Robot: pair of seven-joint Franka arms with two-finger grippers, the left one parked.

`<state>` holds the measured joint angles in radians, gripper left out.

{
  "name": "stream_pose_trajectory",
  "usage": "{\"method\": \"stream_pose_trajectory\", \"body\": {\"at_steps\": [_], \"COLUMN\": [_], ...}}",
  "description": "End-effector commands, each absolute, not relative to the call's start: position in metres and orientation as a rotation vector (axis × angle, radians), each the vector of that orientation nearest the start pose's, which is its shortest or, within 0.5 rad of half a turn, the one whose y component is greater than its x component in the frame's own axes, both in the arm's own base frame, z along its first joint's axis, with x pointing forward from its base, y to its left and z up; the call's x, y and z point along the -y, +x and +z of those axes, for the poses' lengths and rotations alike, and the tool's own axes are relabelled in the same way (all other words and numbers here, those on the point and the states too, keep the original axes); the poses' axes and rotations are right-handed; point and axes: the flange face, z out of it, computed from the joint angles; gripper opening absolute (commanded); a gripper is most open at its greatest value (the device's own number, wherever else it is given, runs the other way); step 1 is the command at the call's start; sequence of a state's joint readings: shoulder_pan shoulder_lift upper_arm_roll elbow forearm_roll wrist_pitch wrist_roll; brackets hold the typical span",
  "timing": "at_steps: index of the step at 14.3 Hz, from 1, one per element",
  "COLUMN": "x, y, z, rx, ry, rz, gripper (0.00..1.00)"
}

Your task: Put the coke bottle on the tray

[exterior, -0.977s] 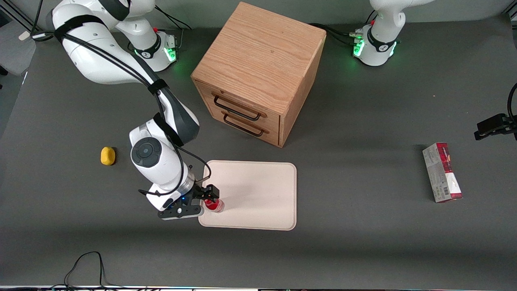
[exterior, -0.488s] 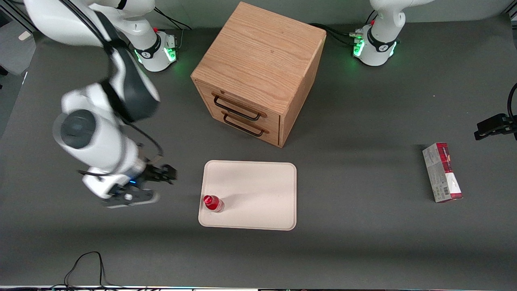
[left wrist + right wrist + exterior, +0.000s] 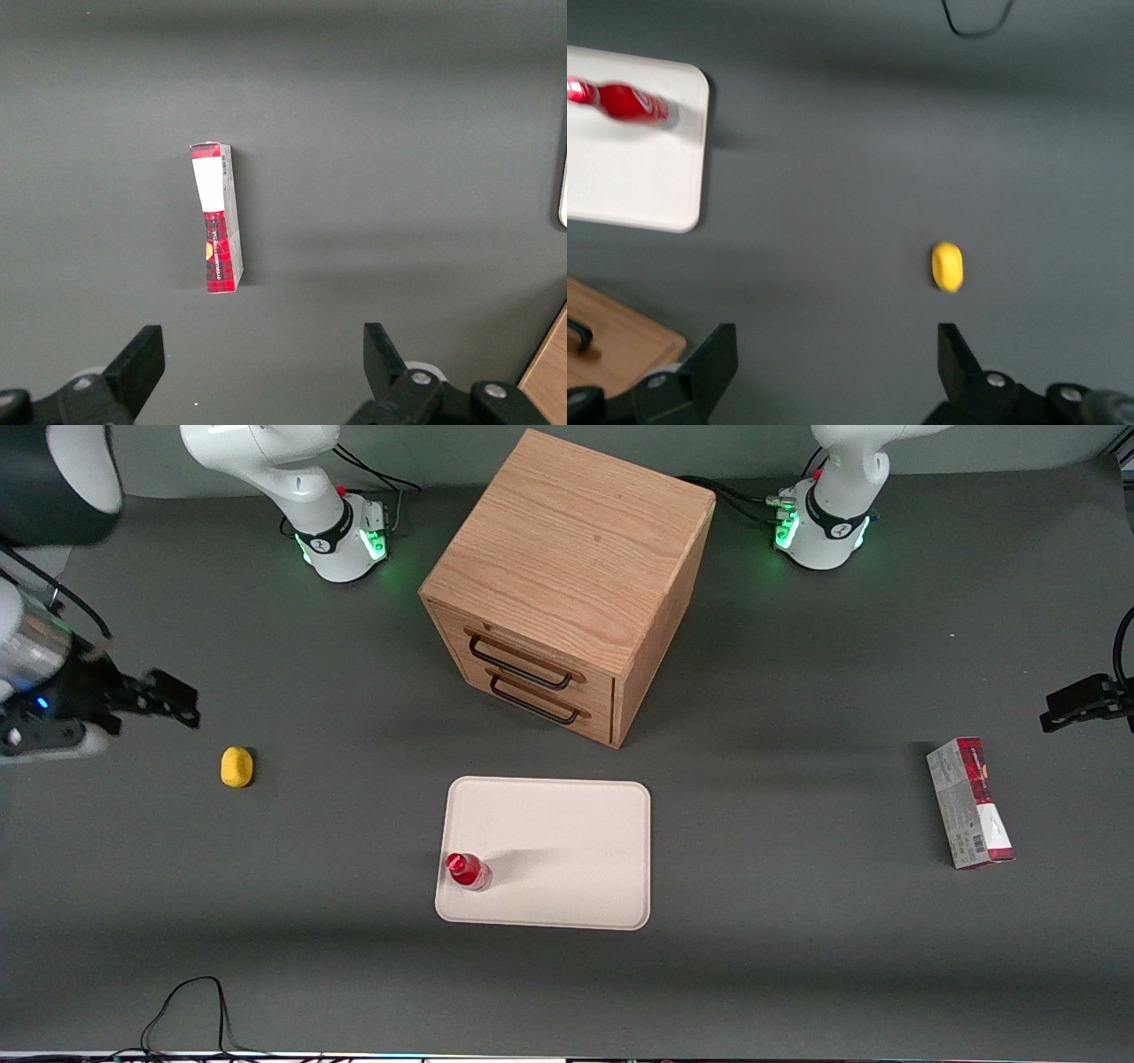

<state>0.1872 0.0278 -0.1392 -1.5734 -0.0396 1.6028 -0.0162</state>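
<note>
— Gripper (image 3: 168,698) position?
— Raised at the working arm's end of the table, fingers spread wide, holding nothing, near the yellow lump (image 3: 236,767).
— Coke bottle (image 3: 467,871)?
— Well away from it, upright on the tray (image 3: 567,850), near a corner.

— What is standing in the claw's (image 3: 173,698) way?

— Little. It is hanging open above bare tabletop (image 3: 797,957) at the working arm's end, with only the lemon (image 3: 236,767) sitting near it.

— And around the tray (image 3: 567,841)?

— The bottle (image 3: 467,871) is standing upright on a near corner, leaving the rest of the tray bare. The cabinet (image 3: 567,584) is rising farther from the camera, its drawers facing the tray, with a strip of tabletop lying between.

— Anything else?

— The carton (image 3: 970,803) is lying well apart, toward the parked arm's end.
</note>
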Motion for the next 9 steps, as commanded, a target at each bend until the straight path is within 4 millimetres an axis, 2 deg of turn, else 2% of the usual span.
{"method": "stream_pose_trajectory", "body": {"at_steps": [1, 3, 9], "x": [-0.0013, -0.0005, -0.0022], "y": [0.5176, 0.5137, 0.5188], "z": [0.6161, 0.6180, 0.6140], "rx": [0.095, 0.076, 0.039], "ry": [-3.106, -3.098, -3.082], "rz": [-0.023, -0.027, -0.034], "gripper": [1.00, 1.00, 1.00]}}
